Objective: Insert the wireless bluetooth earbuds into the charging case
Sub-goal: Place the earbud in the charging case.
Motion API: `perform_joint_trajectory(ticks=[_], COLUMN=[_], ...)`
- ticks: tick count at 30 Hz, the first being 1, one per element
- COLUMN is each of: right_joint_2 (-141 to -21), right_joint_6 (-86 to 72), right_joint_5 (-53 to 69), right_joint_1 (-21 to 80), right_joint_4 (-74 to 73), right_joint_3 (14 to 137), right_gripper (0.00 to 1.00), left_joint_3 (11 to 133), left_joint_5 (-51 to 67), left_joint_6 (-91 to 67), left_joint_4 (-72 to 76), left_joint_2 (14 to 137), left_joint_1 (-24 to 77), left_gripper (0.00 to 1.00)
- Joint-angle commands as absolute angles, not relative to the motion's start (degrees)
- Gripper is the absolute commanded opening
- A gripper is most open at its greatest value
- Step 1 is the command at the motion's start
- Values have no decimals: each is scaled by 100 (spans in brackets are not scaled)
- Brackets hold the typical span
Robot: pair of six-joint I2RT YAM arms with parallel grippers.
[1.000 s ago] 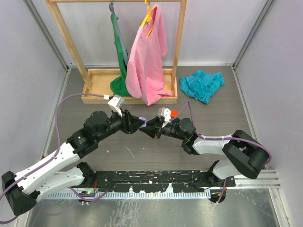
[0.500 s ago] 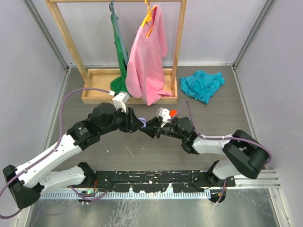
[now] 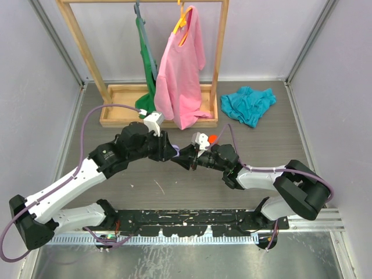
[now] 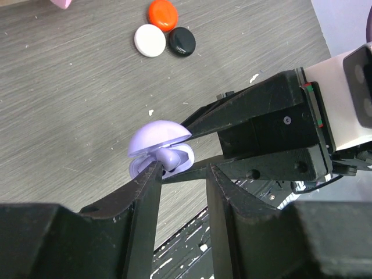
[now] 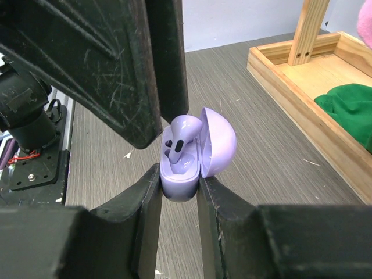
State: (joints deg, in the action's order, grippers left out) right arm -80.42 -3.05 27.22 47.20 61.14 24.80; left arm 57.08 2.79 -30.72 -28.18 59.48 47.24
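My right gripper point(image 5: 179, 177) is shut on the base of the lilac charging case point(image 5: 185, 177), held in the air with its lid point(image 5: 220, 142) swung open. A lilac earbud point(image 5: 181, 138) leans in the case, its stem down in a socket and its head sticking up. In the left wrist view the same earbud point(image 4: 173, 158) sits just past the tip of one finger point(image 4: 139, 197) of my left gripper point(image 4: 185, 168). The jaws stand apart with nothing between them. From above, both grippers point(image 3: 170, 150) point(image 3: 182, 156) meet at the case point(image 3: 175, 149).
Round red point(image 4: 162, 14), white point(image 4: 150, 40) and black point(image 4: 182, 41) pieces lie together on the table beyond the case. A wooden rack point(image 3: 116, 113) with pink and green garments stands at the back. A teal cloth point(image 3: 249, 104) lies at the back right.
The left arm's elbow and wrist have swung up and to the right while its fingertips stay at the case. The right arm holds still.
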Motion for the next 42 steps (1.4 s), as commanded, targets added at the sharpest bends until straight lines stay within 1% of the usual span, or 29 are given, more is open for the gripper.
perform_joint_trajectory(ticks=[1, 14, 19, 26, 31, 33, 36, 38, 42], right_joint_2=[-7788, -7857, -7857, -7868, -7915, -7943, -7954, -7950, -7928], right_joint_6=[-210, -228, -211, -169, -167, -175, -188, -216, -286], right_joint_5=[2828, 3029, 3139, 3236, 3375, 3467, 3600, 3697, 3851], right_joint_1=[4757, 4772, 4778, 4773, 4772, 4773, 4772, 4772, 4775], right_joint_4=[6369, 6338, 6278, 6140, 6127, 6126, 6129, 6116, 6104], right_joint_3=[2649, 2736, 2762, 2821, 2866, 2932, 3023, 3069, 3140], right_gripper=[1, 1, 1, 1, 1, 1, 1, 1, 1], left_joint_3=[6067, 6243, 6285, 6156, 6049, 6013, 5909, 5768, 5582], left_joint_5=[259, 885, 1002, 938, 999, 1159, 1744, 2270, 2870], left_joint_6=[-2839, -2470, -2281, -2290, -2268, -2252, -2293, -2364, -2474], left_joint_4=[-2741, -2630, -2725, -2957, -3144, -3246, -3258, -3100, -2762], left_joint_2=[6004, 6273, 6214, 5790, 5411, 5366, 5393, 5443, 5574], left_joint_1=[4735, 4731, 4716, 4474, 4179, 3977, 3576, 3353, 3184], left_gripper=[38, 40, 43, 49, 57, 60, 61, 62, 65])
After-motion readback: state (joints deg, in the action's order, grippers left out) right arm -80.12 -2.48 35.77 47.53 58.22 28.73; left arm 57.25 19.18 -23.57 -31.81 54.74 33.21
